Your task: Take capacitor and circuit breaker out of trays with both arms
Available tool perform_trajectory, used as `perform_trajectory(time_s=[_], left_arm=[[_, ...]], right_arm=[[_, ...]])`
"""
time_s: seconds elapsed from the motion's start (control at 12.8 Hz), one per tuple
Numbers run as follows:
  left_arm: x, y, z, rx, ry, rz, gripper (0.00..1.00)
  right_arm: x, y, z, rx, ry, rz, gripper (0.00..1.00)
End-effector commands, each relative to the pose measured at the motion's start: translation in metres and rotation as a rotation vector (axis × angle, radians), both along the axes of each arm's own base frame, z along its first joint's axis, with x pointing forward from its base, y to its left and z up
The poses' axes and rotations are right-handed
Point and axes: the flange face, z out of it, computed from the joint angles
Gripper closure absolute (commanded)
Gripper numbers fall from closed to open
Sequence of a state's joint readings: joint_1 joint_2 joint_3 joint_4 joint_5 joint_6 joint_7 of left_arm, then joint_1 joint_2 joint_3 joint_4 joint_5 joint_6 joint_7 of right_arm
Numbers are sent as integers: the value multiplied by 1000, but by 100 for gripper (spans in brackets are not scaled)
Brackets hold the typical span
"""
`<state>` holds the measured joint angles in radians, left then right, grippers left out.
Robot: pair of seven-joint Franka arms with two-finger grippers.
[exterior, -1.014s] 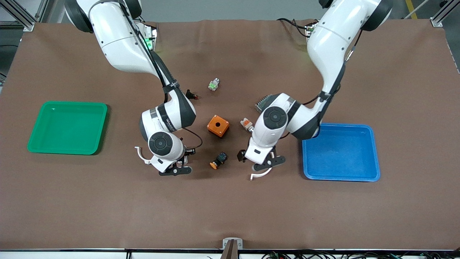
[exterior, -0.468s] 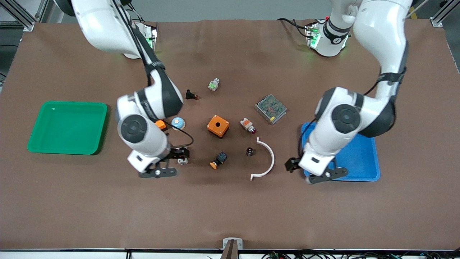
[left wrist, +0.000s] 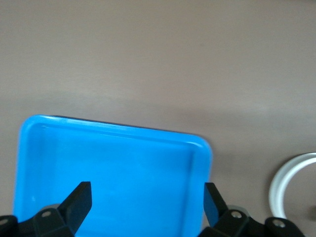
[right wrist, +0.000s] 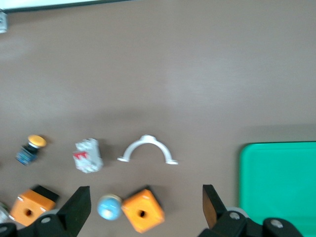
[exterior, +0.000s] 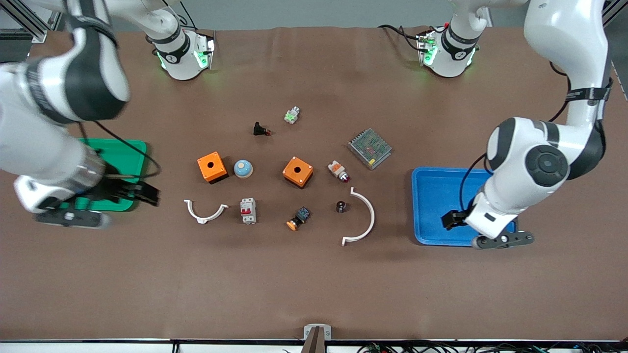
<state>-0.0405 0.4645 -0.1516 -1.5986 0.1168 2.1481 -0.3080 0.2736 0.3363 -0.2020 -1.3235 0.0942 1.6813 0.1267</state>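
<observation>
Front view: the breaker (exterior: 248, 211), a small white block with red switch levers on its face, lies on the brown table (exterior: 314, 284) between a small white curved clip (exterior: 205, 211) and a black button with an orange cap (exterior: 298, 218). The capacitor (exterior: 341, 206), a tiny black cylinder with a pale end face, sits just beside the inner curve of a larger white arc (exterior: 363, 216), nearer the camera than a white-orange part with a red tip (exterior: 338, 170).

At the right arm's end of the table, the right gripper (exterior: 73, 215) hangs over the near edge of the green tray (exterior: 122, 152), its white forearm angled down; the right wrist view shows its black fingers (right wrist: 79, 207) spread wide with nothing between them.

At the left arm's end, the left gripper (exterior: 500, 240) hovers over the near edge of the blue tray (exterior: 431, 206), elbow bent high. Its fingers (left wrist: 79, 202) are likewise wide apart and empty, in the left wrist view.
</observation>
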Motion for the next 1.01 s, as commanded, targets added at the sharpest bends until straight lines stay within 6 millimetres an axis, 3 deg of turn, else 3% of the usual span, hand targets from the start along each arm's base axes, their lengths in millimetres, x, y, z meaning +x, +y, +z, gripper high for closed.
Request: perform_trajectory(time_s=[0.0,0.16,0.39,0.7,0.94], left_arm=[[-8,35,10,27,17,-20,0],[-7,55,28,34,-1,-1,0],[-13,70,78,48,-68,-33,0],[-30,77,149,66,-51,-15,0],[-60,79,210,73,-56,-12,0]], right_arm=[[-23,-68,29,-11,21,85,0],[-44,-92,51,1,40,74,0],[-64,-90,78,-10,19,85,0],[-78,-90,78,-15,6,125,0],[-82,-88,76,-41,5,140,0]])
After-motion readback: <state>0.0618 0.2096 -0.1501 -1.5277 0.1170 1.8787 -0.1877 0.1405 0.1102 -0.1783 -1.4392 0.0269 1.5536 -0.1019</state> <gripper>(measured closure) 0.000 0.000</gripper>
